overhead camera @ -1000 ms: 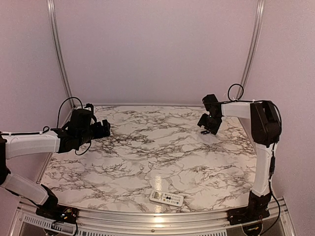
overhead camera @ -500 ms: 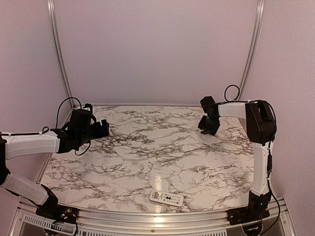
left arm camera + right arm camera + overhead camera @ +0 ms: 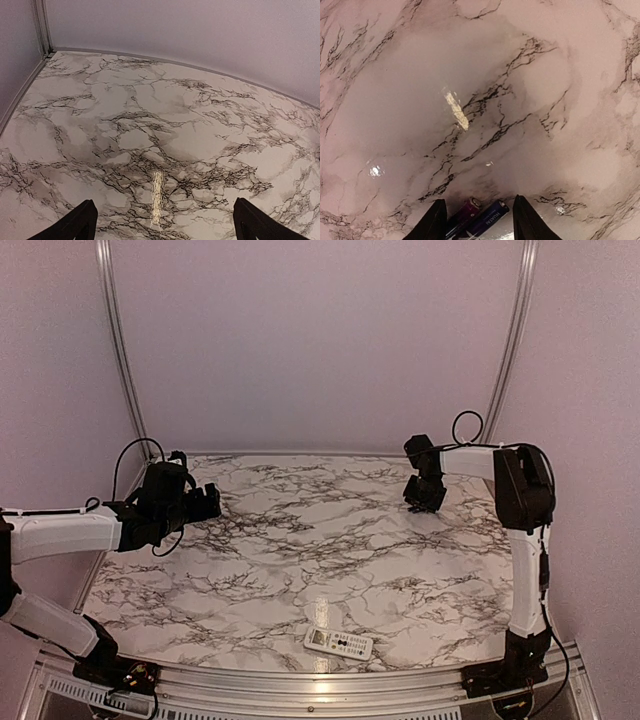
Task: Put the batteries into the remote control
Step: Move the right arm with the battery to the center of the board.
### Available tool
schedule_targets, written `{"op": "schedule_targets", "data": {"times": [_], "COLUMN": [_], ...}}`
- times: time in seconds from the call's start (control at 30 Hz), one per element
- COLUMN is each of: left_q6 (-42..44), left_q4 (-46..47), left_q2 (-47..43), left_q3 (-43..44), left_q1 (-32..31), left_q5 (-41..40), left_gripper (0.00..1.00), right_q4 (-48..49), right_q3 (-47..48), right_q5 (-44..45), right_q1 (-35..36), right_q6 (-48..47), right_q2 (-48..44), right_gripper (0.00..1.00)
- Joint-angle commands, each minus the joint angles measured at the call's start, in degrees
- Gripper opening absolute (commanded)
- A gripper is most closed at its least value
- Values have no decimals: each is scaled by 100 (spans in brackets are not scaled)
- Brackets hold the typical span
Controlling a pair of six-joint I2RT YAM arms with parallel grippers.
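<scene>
At ten o'clock the left gripper gapes empty; at two the right gripper straddles two batteries, whether pinched I cannot tell. The remote control lies at six.

Two batteries side by side between gripper jaws, on marble table.

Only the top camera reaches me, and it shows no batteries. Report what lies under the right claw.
Observer: Two batteries, one purple, one blue, lie side by side on the marble table between the right claw's jaws.
Operator: Say whether it holds them.
Observer: Seemingly not yet; a gap shows on one side.
Operator: Now the left claw.
Observer: The left claw stands wide open over bare marble.
</scene>
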Motion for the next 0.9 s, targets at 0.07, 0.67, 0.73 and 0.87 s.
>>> {"op": "schedule_targets", "data": {"times": [0.07, 0.67, 0.73, 0.87], "left_q6": [-38, -39, -20, 4], "left_q4": [-146, -232, -251, -273], "left_q2": [45, -48, -73, -105], "left_q3": [141, 113, 112, 109], "left_q1": [-16, -16, -16, -10], "left_q5": [-143, -235, -268, -309], "left_gripper": [99, 99, 99, 99], "right_q4": [-327, -169, -160, -161], "right_q3": [32, -75, -90, -63], "right_q5": [-322, -618, -643, -657], "right_q1": [46, 232, 201, 173], "right_q6": [-215, -489, -479, -547], "right_q2": [353, 435, 458, 503], "right_gripper": [41, 36, 34, 31]}}
